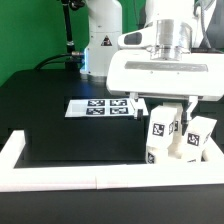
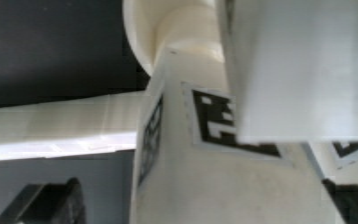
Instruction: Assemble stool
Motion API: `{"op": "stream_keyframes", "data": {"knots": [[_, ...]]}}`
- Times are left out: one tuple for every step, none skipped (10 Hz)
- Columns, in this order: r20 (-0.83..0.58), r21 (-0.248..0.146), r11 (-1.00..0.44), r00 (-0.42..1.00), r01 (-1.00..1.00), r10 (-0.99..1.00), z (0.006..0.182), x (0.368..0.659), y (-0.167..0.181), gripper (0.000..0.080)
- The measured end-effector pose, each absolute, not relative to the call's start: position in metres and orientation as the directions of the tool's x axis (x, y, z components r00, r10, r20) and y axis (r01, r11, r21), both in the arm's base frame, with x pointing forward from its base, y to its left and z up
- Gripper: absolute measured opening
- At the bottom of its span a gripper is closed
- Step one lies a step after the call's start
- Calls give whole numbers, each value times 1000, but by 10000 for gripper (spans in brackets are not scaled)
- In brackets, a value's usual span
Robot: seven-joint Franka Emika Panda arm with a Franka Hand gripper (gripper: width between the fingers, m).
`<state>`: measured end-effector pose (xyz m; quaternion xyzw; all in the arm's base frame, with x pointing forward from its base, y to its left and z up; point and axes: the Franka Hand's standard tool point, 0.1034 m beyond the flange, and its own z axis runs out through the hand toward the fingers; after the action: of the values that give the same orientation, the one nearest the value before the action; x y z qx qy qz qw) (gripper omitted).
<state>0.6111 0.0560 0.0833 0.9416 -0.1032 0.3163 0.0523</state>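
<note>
In the exterior view, two white legs with black-and-white tags stand upright at the right, one [image 1: 160, 128] under my gripper and one [image 1: 203, 132] further right. They rise from the white round seat [image 1: 176, 156], which lies against the rail. My gripper [image 1: 165, 108] hangs just above them, its jaws spread wide on either side of the nearer leg's top. In the wrist view that leg [image 2: 194, 150] fills the middle. My gripper [image 2: 197, 208] stands astride it, a dark finger [image 2: 51, 203] apart from it. A third leg is partly visible just behind the nearer one.
The marker board [image 1: 101, 106] lies flat on the black table behind the gripper. A white border rail [image 1: 60, 172] runs along the front and turns up at both ends. The robot's white base [image 1: 100, 40] stands at the back.
</note>
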Motion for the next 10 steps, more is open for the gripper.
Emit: {"op": "stream_keyframes", "data": {"knots": [[605, 30, -972, 779, -232, -168, 85, 612, 54, 649], [587, 2, -966, 783, -258, -208, 96, 615, 45, 649], [551, -34, -957, 793, -288, -258, 106, 616, 36, 649], [551, -57, -951, 785, -303, -283, 113, 619, 30, 649], [458, -85, -941, 826, -328, -329, 110, 618, 28, 649], [350, -122, -928, 860, -352, -372, 117, 623, 25, 649], [302, -142, -923, 872, -358, -385, 125, 631, 20, 649], [193, -156, -911, 893, -381, -406, 121, 626, 26, 649], [92, -163, -904, 906, -395, -412, 120, 626, 30, 649], [27, -160, -898, 908, -409, -418, 114, 626, 30, 649]]}}
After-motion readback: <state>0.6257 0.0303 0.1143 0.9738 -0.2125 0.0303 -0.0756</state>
